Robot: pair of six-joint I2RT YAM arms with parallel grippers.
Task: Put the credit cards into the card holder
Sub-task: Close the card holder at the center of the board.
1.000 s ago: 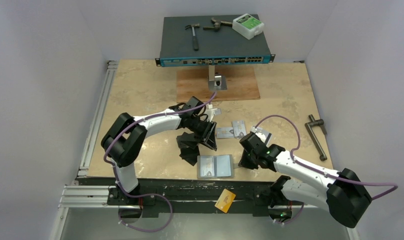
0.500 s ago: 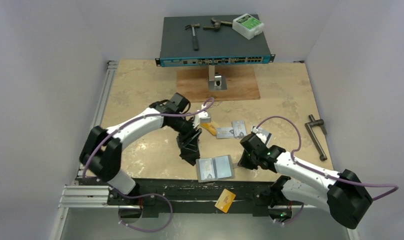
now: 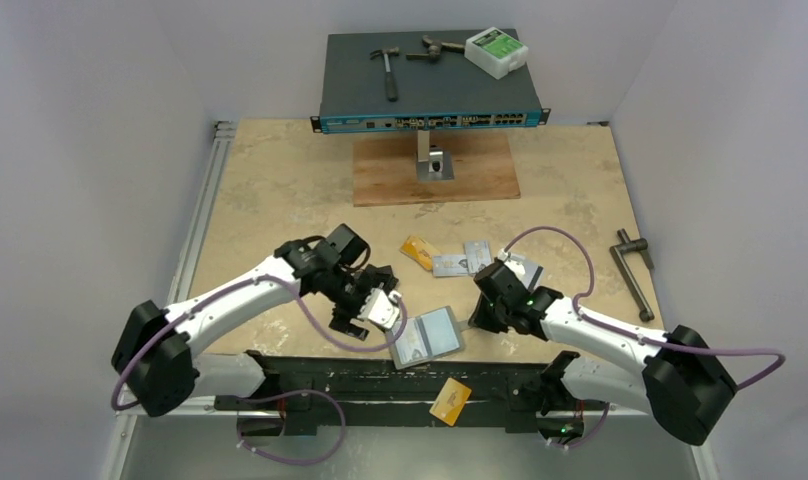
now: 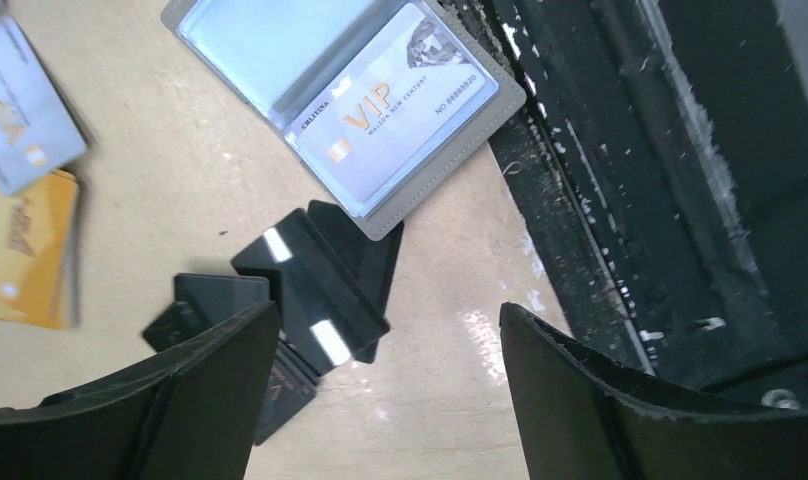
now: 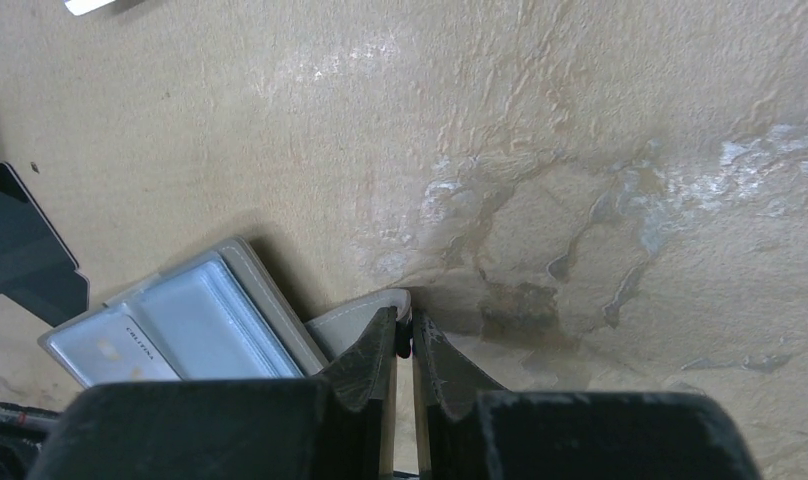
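The grey card holder (image 3: pixel 432 336) lies open near the table's front edge, its bluish inside up. A silver VIP card (image 4: pixel 390 108) sits in one pocket of the card holder (image 4: pixel 280 45). My right gripper (image 3: pixel 477 316) is shut on the holder's grey snap flap (image 5: pixel 365 322), and its fingertips (image 5: pixel 412 335) pinch it against the table. My left gripper (image 4: pixel 390 325) hangs open just left of the holder, over black cards, with nothing between its fingers. Loose credit cards lie behind: an orange one (image 3: pixel 417 250) and silver ones (image 3: pixel 450 265) (image 3: pixel 477 254).
Overlapping black cards lie spread below my left fingers. Another silver card (image 3: pixel 521 268) lies behind my right wrist. An orange card (image 3: pixel 450 400) rests on the dark front rail. A metal crank tool (image 3: pixel 632 270) lies at the right, and a network switch (image 3: pixel 430 90) stands at the back.
My left arm has swung back from the loose cards toward the front edge and its jaws have opened wide. The card holder has turned slightly. My right gripper has stayed shut on the flap.
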